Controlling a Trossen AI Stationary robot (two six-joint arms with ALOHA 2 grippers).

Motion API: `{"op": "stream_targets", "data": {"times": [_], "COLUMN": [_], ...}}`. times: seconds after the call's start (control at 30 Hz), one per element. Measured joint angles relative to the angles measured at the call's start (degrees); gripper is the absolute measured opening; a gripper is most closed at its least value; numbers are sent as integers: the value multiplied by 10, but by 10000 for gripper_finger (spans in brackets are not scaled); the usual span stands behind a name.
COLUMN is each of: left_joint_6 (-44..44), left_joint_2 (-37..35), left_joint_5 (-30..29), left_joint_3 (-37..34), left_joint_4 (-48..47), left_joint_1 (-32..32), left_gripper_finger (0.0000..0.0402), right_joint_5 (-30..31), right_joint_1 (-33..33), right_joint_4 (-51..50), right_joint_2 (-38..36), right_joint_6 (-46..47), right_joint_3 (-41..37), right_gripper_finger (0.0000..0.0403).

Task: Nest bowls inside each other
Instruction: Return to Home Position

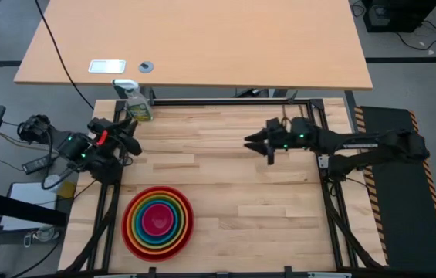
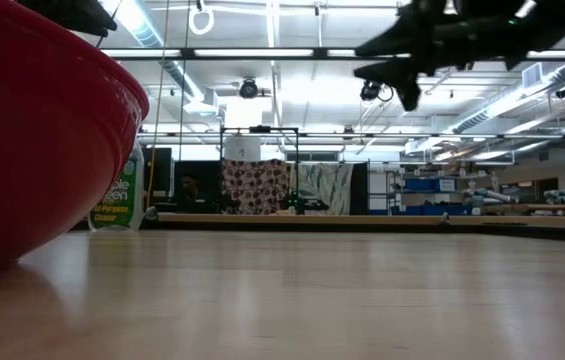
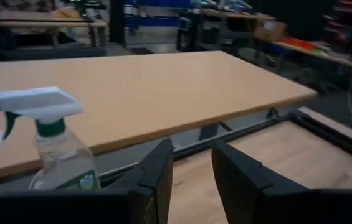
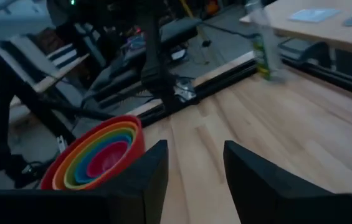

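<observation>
The left gripper (image 1: 127,130) hangs over the back-left corner of the butcher-block table (image 1: 241,208). Its dark fingers (image 3: 157,183) stand a little apart and nothing is between them. Just beyond its tips is a clear spray bottle (image 1: 137,103) with a white trigger head and a green label, upright at the table's back edge. Behind that is a pale desk (image 1: 202,38).

The right gripper (image 1: 253,141) is raised over the back-right part of the table and points towards the left arm. Its jaws are parted as well and hold nothing. The two grippers are well apart, with bare wood between them.

The bowls sit as one nested stack near the table's front-left corner, well clear of both grippers. The red bowl (image 2: 22,130) is the outermost; its smooth, glossy wall curves down to the wood and fills the left of the low view. Inside it the rims form concentric rings: the orange bowl (image 1: 130,220), the yellow bowl, the green bowl (image 1: 136,220), the blue bowl (image 1: 140,220), and the magenta-pink bowl (image 1: 158,221) at the centre. The rings look evenly spaced from above, and each bowl sits level in the next. From the right wrist the stack shows as bright bands of colour.
</observation>
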Motion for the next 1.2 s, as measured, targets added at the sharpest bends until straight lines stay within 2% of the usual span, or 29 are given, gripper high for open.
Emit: {"op": "stream_targets", "data": {"times": [0.17,0.3,0.5,0.67,0.77,0.83,0.9,0.97,1.07,1.13,1.2], "left_joint_6": [-13,-20,-54,-23,39,115,243,400,607,674,676], "left_joint_2": [8,0,-37,-39,-25,-11,3,18,45,55,56], "left_joint_5": [-15,-20,-21,-13,-11,0,42,121,295,419,502], "left_joint_3": [0,0,0,0,0,0,0,0,1,1,0], "left_joint_4": [3,-43,-76,29,150,267,411,566,762,792,760], "left_joint_1": [59,92,60,10,-9,-13,-12,4,60,105,154], "left_gripper_finger": [114,114,114,114,114,114,114,114,114,114,114], "right_joint_5": [-17,-34,-103,-152,-160,-170,-188,-210,-233,-239,-245], "right_joint_1": [-40,-77,-160,-210,-233,-248,-261,-273,-290,-299,-306], "right_joint_4": [-11,-12,-48,-108,-114,-114,-114,-113,-113,-107,-93], "right_joint_2": [-93,-158,-230,-275,-295,-305,-311,-312,-312,-312,-312], "right_joint_6": [10,22,47,48,51,59,70,83,91,91,96], "right_joint_3": [-54,-86,-122,-125,-125,-125,-125,-125,-125,-125,-125], "right_gripper_finger": [159,159,159,159,159,159,159,159,159,159,159]}}
